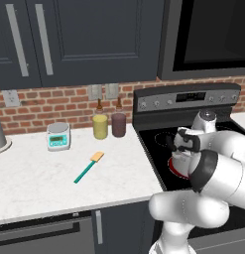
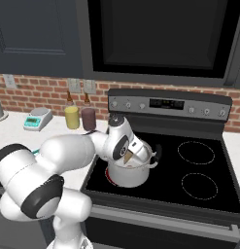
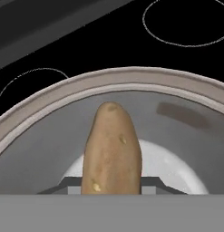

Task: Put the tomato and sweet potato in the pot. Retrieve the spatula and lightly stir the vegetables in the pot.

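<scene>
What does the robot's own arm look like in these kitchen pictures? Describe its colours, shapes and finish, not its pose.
The arm is built of glossy white, rounded, bulging segments, joined by dark charcoal bands at the joints. Its wrist is a white rounded housing with a black inset panel. No cables show on it.

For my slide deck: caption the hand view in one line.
Pincer holding the sweet potato over the open pot on the stove.
</scene>
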You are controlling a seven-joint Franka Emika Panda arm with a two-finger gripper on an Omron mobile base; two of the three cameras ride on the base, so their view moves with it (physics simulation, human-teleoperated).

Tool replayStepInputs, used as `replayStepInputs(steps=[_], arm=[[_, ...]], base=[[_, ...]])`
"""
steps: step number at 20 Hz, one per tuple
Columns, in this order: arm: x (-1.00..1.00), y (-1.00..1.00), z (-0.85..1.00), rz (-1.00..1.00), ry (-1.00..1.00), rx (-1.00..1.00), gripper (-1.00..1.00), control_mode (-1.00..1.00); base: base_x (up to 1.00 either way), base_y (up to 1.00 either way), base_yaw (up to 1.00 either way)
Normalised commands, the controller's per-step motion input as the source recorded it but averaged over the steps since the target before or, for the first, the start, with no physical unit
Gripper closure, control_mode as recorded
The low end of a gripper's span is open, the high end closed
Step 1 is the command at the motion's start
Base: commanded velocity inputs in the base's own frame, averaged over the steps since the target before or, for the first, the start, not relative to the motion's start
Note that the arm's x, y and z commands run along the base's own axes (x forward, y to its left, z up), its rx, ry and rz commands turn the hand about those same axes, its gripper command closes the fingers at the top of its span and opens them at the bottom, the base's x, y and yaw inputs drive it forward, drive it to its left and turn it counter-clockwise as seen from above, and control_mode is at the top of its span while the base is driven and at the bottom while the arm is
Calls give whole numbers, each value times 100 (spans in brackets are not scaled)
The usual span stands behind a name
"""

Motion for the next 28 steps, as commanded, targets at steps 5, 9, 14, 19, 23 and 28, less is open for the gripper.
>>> replayStepInputs(steps=[5, 9, 14, 19, 23, 28], arm=[[4, 0, -20, 0, 2, 0, 100, -100], [28, 0, -11, 0, 0, 0, -100, -100], [13, 0, -1, 0, 0, 0, -100, -100], [-42, 0, 36, 0, 0, 0, -100, -100], [-46, 0, 60, 0, 0, 1, -100, -100], [-47, 7, 78, 0, 0, 1, -100, -100]], base=[[0, 0, 0], [0, 0, 0], [0, 0, 0], [0, 0, 0], [0, 0, 0], [0, 0, 0]])
